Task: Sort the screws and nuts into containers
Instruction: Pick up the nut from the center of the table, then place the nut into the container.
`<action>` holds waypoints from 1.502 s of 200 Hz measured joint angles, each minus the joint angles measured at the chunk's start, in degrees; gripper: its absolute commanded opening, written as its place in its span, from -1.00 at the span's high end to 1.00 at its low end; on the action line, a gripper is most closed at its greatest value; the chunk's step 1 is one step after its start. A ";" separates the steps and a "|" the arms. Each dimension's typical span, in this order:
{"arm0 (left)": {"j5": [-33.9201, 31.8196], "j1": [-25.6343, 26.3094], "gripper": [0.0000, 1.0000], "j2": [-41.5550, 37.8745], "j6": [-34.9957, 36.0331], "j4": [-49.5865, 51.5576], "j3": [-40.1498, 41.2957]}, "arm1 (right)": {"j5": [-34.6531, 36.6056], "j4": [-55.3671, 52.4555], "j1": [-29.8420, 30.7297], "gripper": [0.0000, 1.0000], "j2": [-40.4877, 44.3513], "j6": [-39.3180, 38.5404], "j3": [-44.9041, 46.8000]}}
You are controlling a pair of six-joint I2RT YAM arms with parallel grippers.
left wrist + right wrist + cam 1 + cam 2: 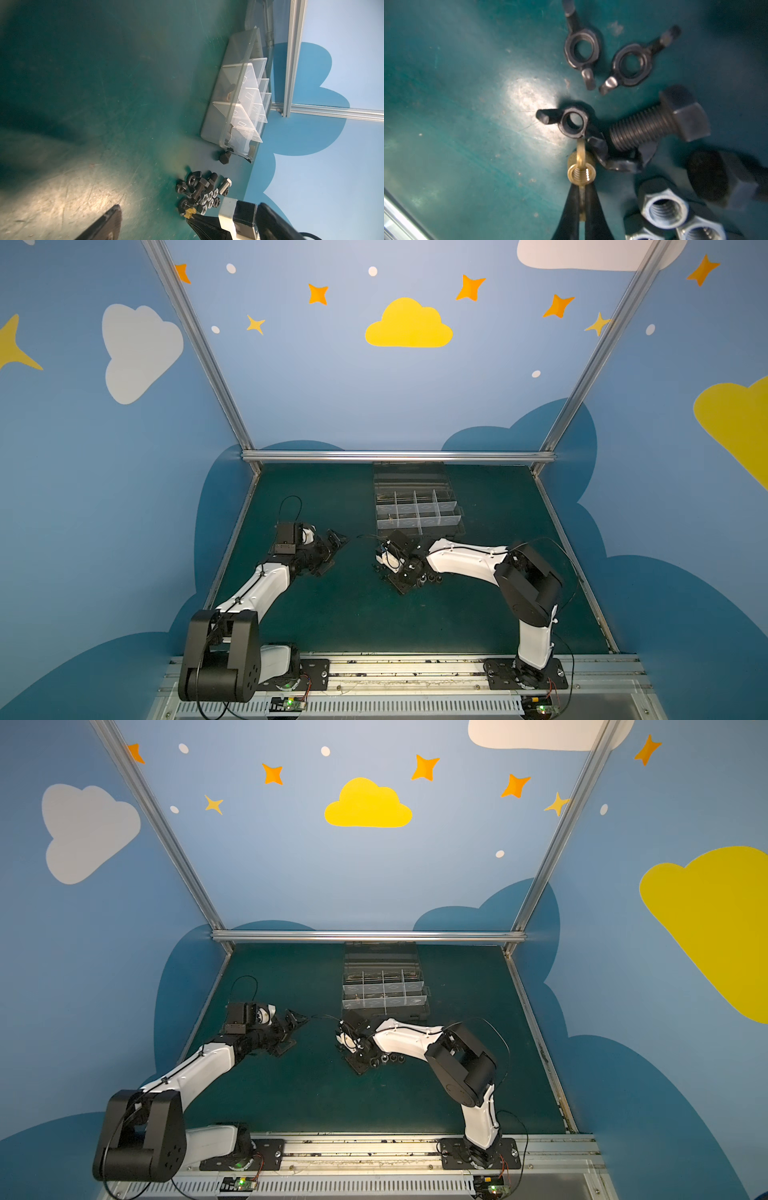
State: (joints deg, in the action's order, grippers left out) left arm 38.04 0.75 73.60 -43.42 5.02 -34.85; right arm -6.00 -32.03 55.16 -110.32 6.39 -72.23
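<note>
Right fingers [569, 207] pinch a half-hidden brass nut [581, 171]; left fingers [104, 224] spread, one mostly cut off.

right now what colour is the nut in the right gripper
Brass yellow. The nut in the right gripper shows best in the right wrist view.

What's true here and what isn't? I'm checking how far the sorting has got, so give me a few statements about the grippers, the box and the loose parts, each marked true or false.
1. The right gripper is shut on a brass wing nut. True.
2. The organiser box has its lid closed. False: the clear lid stands open.
3. The left gripper holds a screw. False: it is open and holds nothing.
4. Silver hex nuts lie loose outside the box. True.
5. One black bolt lies by the box's corner, apart from the other loose parts. True.
</note>
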 measured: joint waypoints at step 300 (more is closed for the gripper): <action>1.49 -0.11 -1.00 -3.23 -0.11 4.48 -2.16 | -0.66 -9.14 -17.75 1.00 -18.14 -8.57 -45.05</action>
State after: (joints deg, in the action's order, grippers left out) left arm 39.53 0.64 70.37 -43.53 9.50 -37.01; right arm -6.66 -41.17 37.41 -128.46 -2.17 -117.27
